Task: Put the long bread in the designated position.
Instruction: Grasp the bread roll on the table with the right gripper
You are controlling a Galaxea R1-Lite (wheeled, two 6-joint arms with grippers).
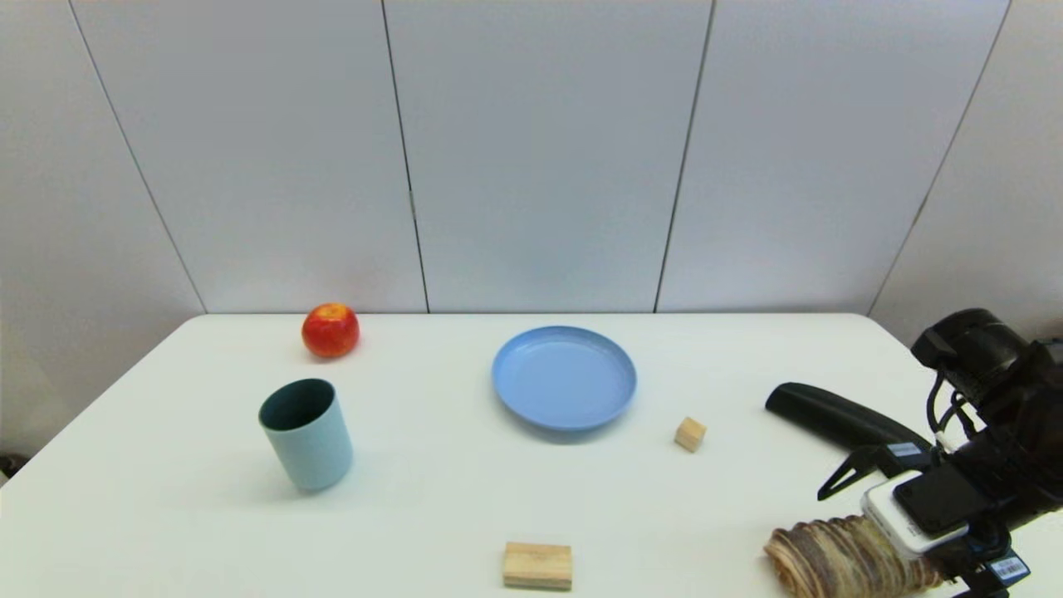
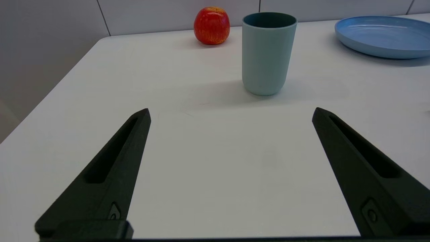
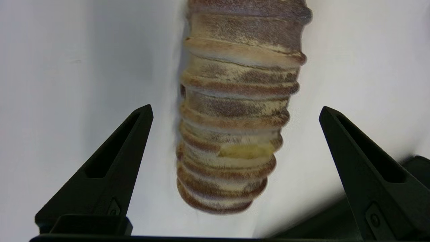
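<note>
- Fingers of the right gripper (image 3: 235, 109) are spread wide on either side of the long bread (image 3: 235, 111), not touching it — the loaf lies on the white desk (image 1: 432, 498) at the near right edge, partly under the right wrist.
- Fingers of the left gripper (image 2: 231, 112) are also spread wide with nothing between them, low over bare desk at the near left, pointing toward the cup.
- Blue plate (image 1: 565, 376) sits round and flat near the desk's middle, toward the far side, well apart from the bread.
- Black curved bar (image 1: 839, 415) lies on the right side, beyond the right wrist.
- Teal cup (image 1: 307, 433) stands upright on the left, mouth up.
- Red apple (image 1: 330, 330) rests near the far left edge, behind the cup.
- Pale wooden block (image 1: 537, 566) lies flat at the near edge, left of the bread.
- 1 small wooden cube (image 1: 690, 433) sits just right of the plate — apart from it.
</note>
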